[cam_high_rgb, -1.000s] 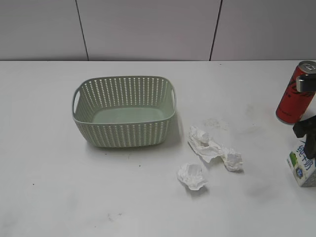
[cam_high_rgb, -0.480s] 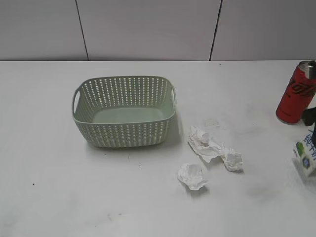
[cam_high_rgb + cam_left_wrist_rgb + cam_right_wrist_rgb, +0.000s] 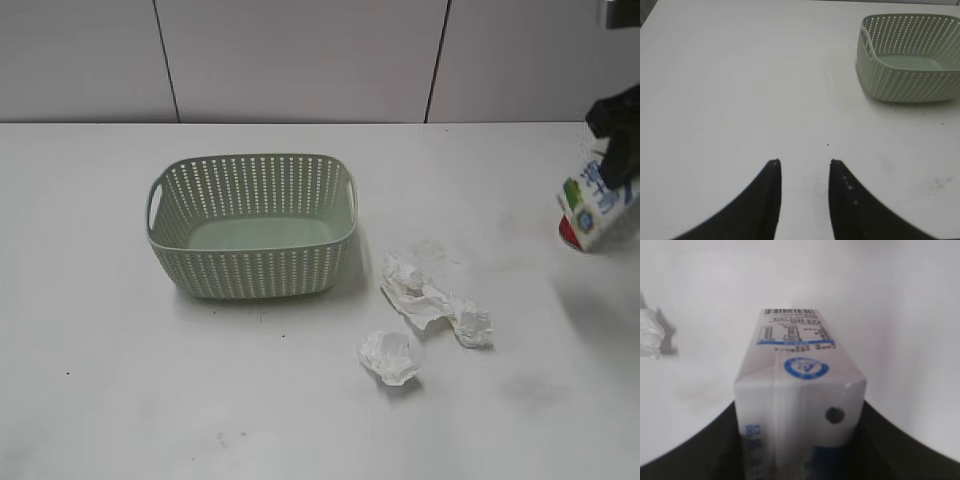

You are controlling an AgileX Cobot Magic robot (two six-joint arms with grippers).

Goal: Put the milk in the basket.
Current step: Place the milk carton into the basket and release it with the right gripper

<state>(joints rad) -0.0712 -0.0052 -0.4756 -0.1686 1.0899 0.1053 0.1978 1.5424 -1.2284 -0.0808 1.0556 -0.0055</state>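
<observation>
The milk (image 3: 592, 207), a small white carton with blue characters and a green patch, hangs tilted in the air at the far right, held by my right gripper (image 3: 612, 130). In the right wrist view the carton (image 3: 795, 385) fills the middle between the dark jaws (image 3: 799, 440), which are shut on its sides. The sage-green basket (image 3: 252, 262) stands empty at centre left, well to the left of the carton. It also shows in the left wrist view (image 3: 900, 85) at the top right. My left gripper (image 3: 804, 165) is open and empty over bare table.
Two crumpled white paper wads lie right of the basket: a long one (image 3: 432, 300) and a small one (image 3: 391, 357). A red can (image 3: 567, 232) is almost hidden behind the lifted carton. A grey panelled wall runs behind the white table (image 3: 100, 380).
The right gripper has lifted the milk carton off the table, up and slightly left, so it now hangs in front of the red can. The basket and paper wads have not moved.
</observation>
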